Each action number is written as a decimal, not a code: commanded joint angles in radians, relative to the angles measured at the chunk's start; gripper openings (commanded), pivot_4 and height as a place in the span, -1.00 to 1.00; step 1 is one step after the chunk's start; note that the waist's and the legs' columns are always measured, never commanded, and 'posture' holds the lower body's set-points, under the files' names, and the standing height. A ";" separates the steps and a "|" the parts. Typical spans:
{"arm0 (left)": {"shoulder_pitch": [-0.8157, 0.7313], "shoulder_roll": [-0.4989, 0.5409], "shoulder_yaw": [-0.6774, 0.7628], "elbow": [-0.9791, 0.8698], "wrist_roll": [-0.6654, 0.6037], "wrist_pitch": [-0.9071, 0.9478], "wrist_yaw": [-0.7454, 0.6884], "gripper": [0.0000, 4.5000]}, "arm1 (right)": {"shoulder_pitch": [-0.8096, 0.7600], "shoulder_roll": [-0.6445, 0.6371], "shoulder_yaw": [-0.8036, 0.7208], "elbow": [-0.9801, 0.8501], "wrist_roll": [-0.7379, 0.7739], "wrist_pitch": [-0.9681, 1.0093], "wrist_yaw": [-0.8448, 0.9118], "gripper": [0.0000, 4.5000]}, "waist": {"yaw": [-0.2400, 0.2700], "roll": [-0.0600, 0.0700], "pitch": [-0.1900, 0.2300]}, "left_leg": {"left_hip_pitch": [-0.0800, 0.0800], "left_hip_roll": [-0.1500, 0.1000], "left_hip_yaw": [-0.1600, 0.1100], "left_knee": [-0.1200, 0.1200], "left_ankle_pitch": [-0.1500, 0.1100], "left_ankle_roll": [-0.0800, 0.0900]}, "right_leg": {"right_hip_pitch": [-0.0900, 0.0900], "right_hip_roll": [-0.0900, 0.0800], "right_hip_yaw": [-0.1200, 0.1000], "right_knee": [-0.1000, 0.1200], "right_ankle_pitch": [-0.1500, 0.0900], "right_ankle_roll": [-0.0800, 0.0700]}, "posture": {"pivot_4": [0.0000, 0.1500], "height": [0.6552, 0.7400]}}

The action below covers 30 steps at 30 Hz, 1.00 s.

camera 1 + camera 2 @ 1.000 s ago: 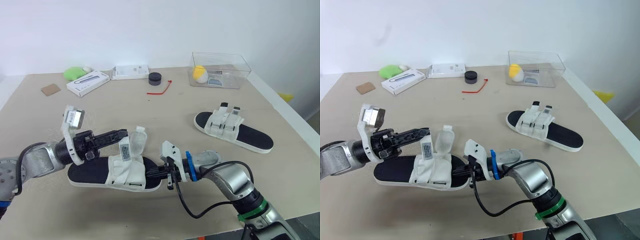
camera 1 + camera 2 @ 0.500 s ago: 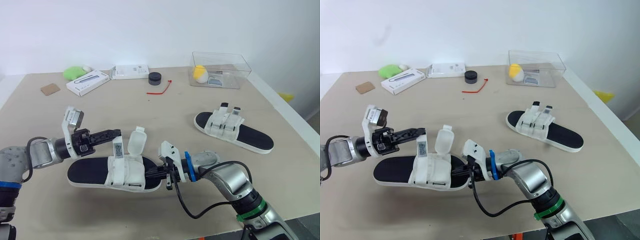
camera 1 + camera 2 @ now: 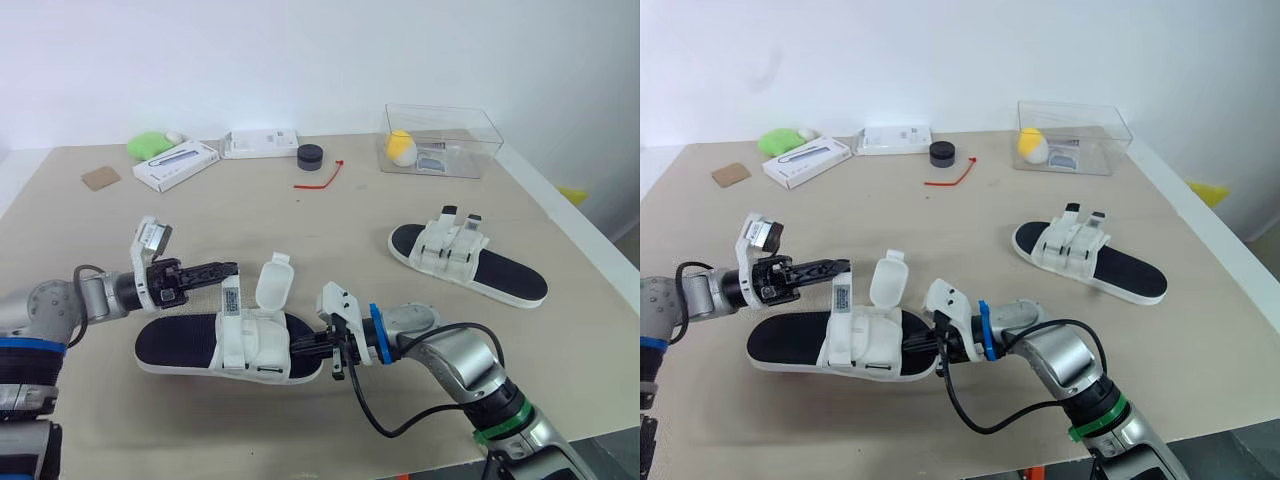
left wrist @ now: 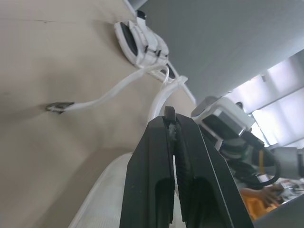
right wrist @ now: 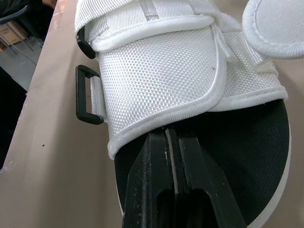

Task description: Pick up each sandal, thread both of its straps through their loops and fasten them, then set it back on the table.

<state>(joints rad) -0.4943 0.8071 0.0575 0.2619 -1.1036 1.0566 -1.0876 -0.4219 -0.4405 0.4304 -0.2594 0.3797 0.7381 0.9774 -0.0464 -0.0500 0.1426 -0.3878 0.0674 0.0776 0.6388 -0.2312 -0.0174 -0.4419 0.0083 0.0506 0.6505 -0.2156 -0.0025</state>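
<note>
A sandal with a black sole and white mesh straps (image 3: 170, 345) lies flat on the beige table (image 3: 330, 230), close to its near edge and between the two arms. The left gripper (image 3: 233, 268) reaches in level from the robot's left. Its two black fingers are pressed together on the upper end of the narrow white strap with a printed label (image 3: 231, 298), which stands upright from the sandal. Just beside that strap, a second white strap with a rounded end (image 3: 272, 285) also stands up, unfastened. The right gripper (image 5: 168, 137) meets the sandal's other end low down, its fingers closed against each other with nothing between them. The tips lie on the black footbed, right at the hem of the white mesh upper. A black rectangular loop (image 5: 85, 102) sticks out at the side of that upper. A second sandal of the same kind (image 3: 468, 262) rests flat on the table, well apart on the robot's right. Behind it, at the far edge, stands a clear plastic box (image 3: 440, 140) with a yellow ball (image 3: 400, 147) inside.
</note>
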 commanded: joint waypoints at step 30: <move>-0.007 -0.128 -0.048 0.158 0.424 -0.172 -0.166 -0.96 | 0.016 0.003 0.003 -0.029 0.007 0.014 -0.043 -1.00 | 0.000 0.000 0.000 | 0.000 0.000 -0.002 0.000 0.000 0.000 | 0.000 0.000 -0.001 0.001 0.000 0.000 | 1.00 1.00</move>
<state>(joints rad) -0.5096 0.6807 0.0152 0.3904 -0.7221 0.9107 -1.2559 -0.4110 -0.4391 0.4308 -0.2748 0.3883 0.7444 0.9421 -0.0463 -0.0502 0.1423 -0.3875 0.0674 0.0761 0.6393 -0.2311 -0.0172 -0.4412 0.0085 0.0495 0.6513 -0.2152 -0.0028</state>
